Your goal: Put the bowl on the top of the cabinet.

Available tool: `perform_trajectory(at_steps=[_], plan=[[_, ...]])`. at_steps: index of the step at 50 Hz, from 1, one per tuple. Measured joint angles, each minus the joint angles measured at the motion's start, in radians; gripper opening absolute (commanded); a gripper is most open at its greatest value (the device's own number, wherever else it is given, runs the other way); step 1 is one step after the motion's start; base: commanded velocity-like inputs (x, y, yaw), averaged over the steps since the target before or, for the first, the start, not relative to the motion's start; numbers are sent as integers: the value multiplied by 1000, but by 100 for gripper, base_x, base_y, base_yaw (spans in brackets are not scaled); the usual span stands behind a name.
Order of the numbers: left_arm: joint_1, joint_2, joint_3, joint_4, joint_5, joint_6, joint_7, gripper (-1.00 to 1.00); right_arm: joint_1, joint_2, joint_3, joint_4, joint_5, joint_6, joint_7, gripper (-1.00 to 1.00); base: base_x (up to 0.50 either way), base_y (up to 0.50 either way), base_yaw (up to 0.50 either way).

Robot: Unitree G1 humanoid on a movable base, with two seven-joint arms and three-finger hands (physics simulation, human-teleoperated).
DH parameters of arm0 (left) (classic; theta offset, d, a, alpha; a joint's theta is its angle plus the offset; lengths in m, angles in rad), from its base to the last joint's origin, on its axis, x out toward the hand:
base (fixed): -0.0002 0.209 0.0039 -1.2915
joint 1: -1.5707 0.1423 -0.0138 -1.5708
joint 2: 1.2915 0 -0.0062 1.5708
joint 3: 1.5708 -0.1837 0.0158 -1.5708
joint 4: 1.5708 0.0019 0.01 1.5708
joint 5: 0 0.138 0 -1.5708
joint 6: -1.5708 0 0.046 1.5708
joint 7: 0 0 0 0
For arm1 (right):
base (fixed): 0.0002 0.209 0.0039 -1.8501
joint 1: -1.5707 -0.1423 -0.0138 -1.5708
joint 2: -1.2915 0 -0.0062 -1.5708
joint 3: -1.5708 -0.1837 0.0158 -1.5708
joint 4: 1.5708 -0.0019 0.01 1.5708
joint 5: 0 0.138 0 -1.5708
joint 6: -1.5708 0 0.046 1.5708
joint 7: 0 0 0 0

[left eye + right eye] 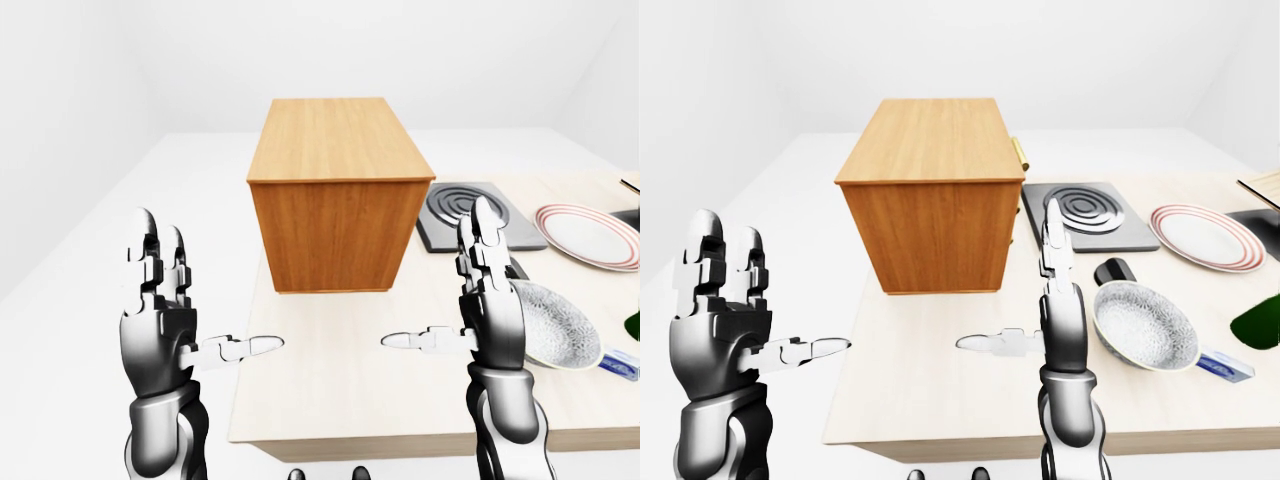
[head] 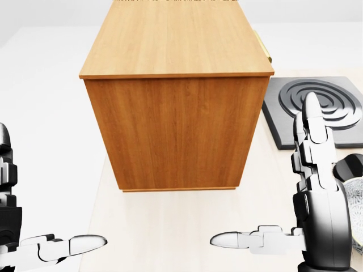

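White room, pale table point(image 1: 940, 390), wooden cabinet point(image 1: 335, 205)

bowl point(image 2: 357, 218): head view shows only a sliver at the right edge, behind the right hand point(image 2: 317, 209) | left hand point(image 2: 22, 238): cut by the head view's left and bottom edges | cabinet point(image 2: 176, 96): far end cropped at the head view's top | dark green object point(image 1: 1255, 320): cropped at the right-eye view's right edge, unidentifiable
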Motion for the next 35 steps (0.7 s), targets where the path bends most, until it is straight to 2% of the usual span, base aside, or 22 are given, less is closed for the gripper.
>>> perform_trajectory(at_steps=[17, 35], plan=[[4, 1, -6, 2, -1, 0, -3, 100, 1, -1, 1, 4, 2, 0, 3, 100, 18, 0, 0], [6, 1, -9, -5, -4, 0, -4, 100, -3, -1, -2, 3, -2, 0, 4, 100, 0, 0, 0]])
